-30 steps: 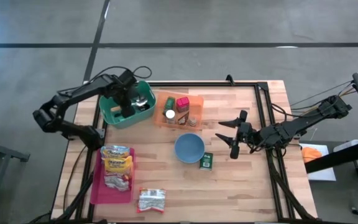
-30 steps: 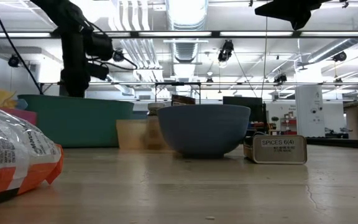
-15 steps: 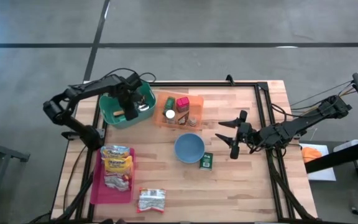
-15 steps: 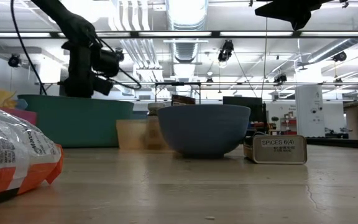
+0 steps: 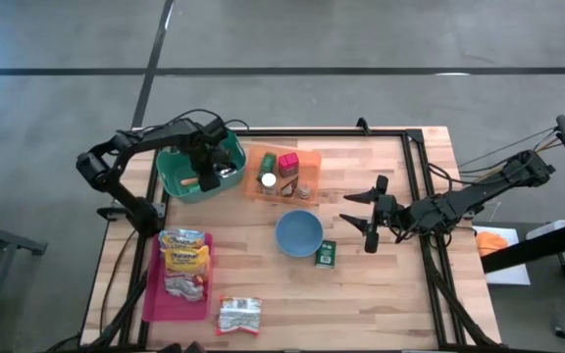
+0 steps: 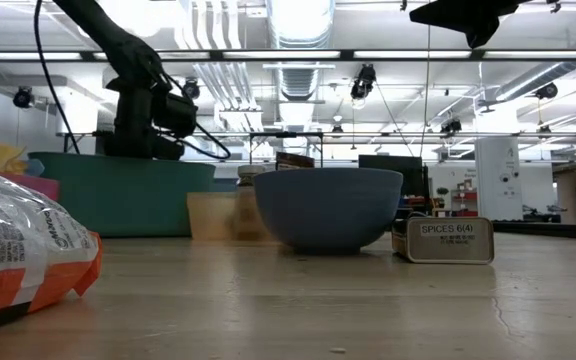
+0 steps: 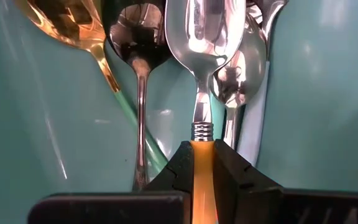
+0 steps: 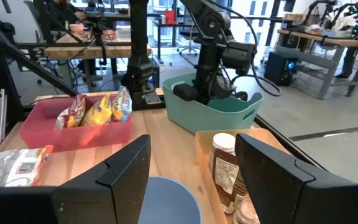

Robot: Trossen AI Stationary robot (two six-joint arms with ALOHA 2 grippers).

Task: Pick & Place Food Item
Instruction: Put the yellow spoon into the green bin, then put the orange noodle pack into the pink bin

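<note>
Over the green bin [image 5: 186, 175], the left gripper [image 5: 207, 173] is holding still — pinched tight on an orange-handled spoon [image 7: 202, 93] inside, starting the pick. Right of the bin, the right gripper [image 5: 368, 218] is hovering half-open, holding nothing.

Left gripper [image 7: 202, 163] is clamped closed, arm reaching down; right gripper [image 5: 369, 218] hovers with fingers apart.

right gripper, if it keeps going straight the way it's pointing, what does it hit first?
Nothing close by: the open right gripper points across the table well above the blue bowl, with the orange bin's jars just beside that line. What it would hit farther on is unclear.
</note>
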